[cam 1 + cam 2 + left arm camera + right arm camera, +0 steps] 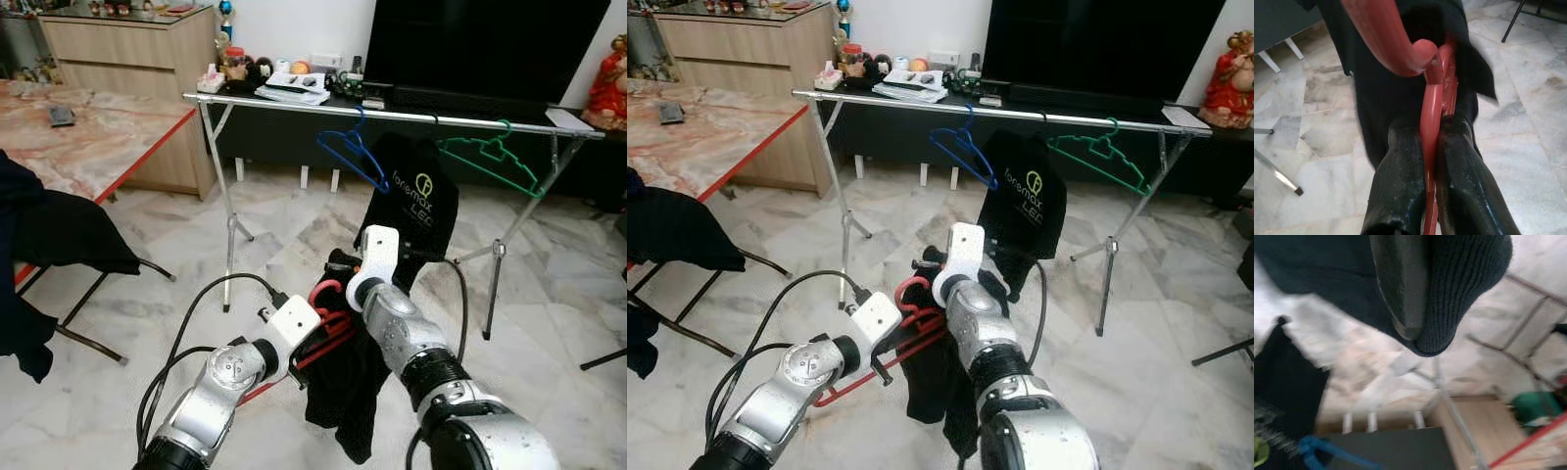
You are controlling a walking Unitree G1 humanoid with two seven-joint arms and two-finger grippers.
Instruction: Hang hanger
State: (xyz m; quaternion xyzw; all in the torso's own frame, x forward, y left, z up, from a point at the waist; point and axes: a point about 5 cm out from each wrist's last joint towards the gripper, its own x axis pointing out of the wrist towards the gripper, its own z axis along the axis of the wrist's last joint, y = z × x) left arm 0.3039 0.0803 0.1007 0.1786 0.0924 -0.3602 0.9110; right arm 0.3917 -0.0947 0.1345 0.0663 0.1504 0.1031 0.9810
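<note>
We see the left end effector (1431, 147) clenched on the red hanger (328, 328), which sits low in front of the rail (392, 115) with a black garment (343, 392) draped over it. The right end effector (338, 266) holds a fold of that garment, its fingers (1400, 284) wrapped in the knit cloth. On the rail hang a blue hanger (351, 152), a black shirt (416, 191) and a green hanger (490, 157).
</note>
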